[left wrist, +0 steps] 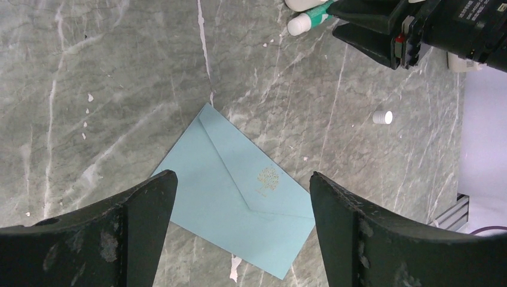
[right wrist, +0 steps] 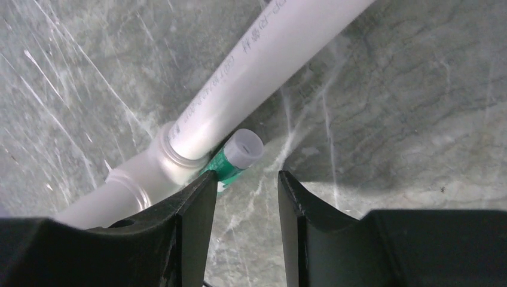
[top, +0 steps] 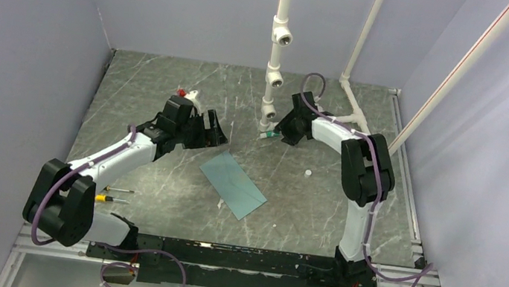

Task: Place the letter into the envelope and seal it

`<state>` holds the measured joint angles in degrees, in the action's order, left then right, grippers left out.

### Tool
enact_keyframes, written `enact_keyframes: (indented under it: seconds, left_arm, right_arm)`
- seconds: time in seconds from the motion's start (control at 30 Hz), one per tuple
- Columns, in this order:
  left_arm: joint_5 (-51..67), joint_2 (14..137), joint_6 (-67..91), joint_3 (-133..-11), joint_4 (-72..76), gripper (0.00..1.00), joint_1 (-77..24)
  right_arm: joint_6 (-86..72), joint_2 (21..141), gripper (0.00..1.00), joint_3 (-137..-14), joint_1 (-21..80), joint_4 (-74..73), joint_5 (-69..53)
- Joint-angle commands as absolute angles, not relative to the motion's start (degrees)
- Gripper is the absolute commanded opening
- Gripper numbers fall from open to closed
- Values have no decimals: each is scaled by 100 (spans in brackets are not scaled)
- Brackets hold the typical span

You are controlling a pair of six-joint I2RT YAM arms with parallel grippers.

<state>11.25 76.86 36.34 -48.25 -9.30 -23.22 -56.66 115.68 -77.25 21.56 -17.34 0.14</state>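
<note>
The teal envelope (top: 233, 183) lies flat and slanted at mid-table, its pointed flap folded down with a gold tree mark on it (left wrist: 239, 203). My left gripper (top: 211, 134) hovers above and behind it, jaws wide open and empty (left wrist: 242, 174). My right gripper (top: 276, 136) is low at the foot of the white pipe post, jaws open a finger's width with only table between them (right wrist: 247, 174). A green glue stick (right wrist: 236, 156) with a whitish cap lies against the pipe, just past my right gripper's left fingertip. The letter is out of view.
A white PVC pipe post (top: 274, 79) rises at the back centre, its base joint beside my right gripper (right wrist: 251, 66). A small white cap (top: 307, 173) stands right of the envelope. Screwdrivers (top: 113, 195) lie by the left arm. A red-and-white object (top: 187, 93) sits behind the left gripper.
</note>
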Motion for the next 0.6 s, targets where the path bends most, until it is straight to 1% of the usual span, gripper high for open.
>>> enact_keyframes:
  seconds: [0.0, 0.23, 0.33, 0.4, 0.57]
  left_arm:
    - [1077, 7704, 3500, -5043, -924, 86, -2320]
    - [1042, 7708, 3445, -5030, -967, 86, -2294]
    - [1030, 7708, 3436, -5019, -991, 86, -2285]
    - [1004, 7695, 3428, -5010, -1014, 86, -2277]
    - [908, 7644, 3425, -4978, -1094, 86, -2268]
  right_arm:
    - [-5984, 11860, 46, -8142, 2170, -2407, 444]
    - [-6013, 12104, 46, -8452, 2212, -2786, 624]
    - [-5951, 12335, 46, -8783, 2245, -3140, 751]
    - [-5858, 12452, 44, -9008, 2271, -3373, 807]
    - [-5669, 12469, 43, -9036, 2366, -3613, 981]
